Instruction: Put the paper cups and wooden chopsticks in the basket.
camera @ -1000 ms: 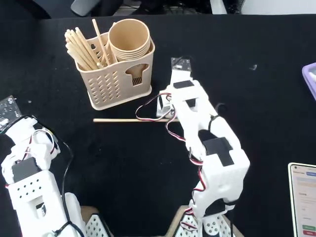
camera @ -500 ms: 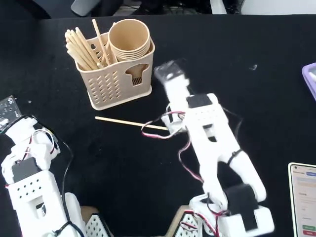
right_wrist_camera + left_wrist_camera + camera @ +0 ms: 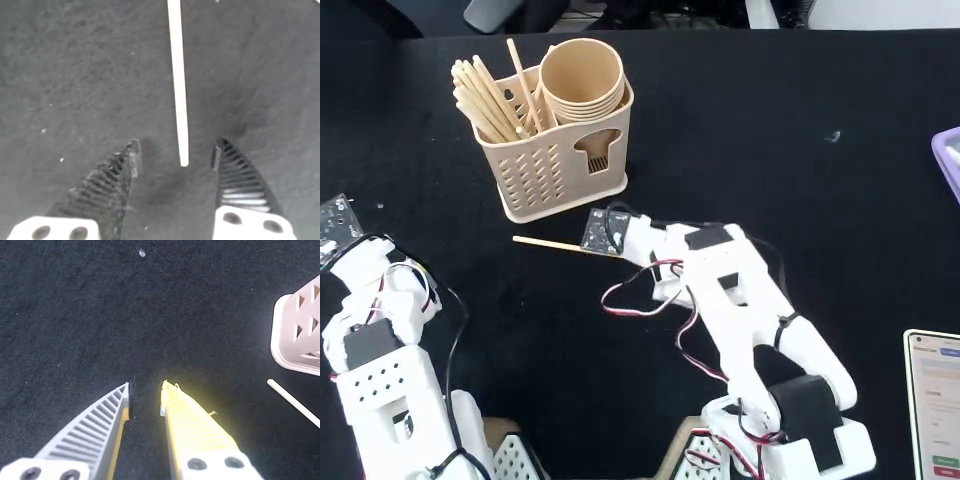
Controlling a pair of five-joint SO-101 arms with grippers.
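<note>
Between the spread jaws of the right gripper [image 3: 175, 147] lies one end of a single pale wooden chopstick [image 3: 176, 75], flat on the black cloth-covered table [image 3: 70, 70]. Neither finger touches it.

From above, that chopstick [image 3: 548, 243] lies loose just in front of the beige perforated plastic basket [image 3: 555, 175], apart from its wall. The white right arm [image 3: 740, 300] stretches across the table, with its wrist over the stick's far end.

Inside the basket, a stack of tan paper cups [image 3: 582, 72] stands upright in one compartment. A bundle of wooden chopsticks [image 3: 485, 100] leans in the compartment beside it.

Well to the side, the left gripper [image 3: 145, 386] hangs low over bare cloth with its jaws slightly parted and holding nothing. A corner of the basket [image 3: 295, 335] and the loose chopstick's other end [image 3: 292, 402] lie off to one side of it.
</note>
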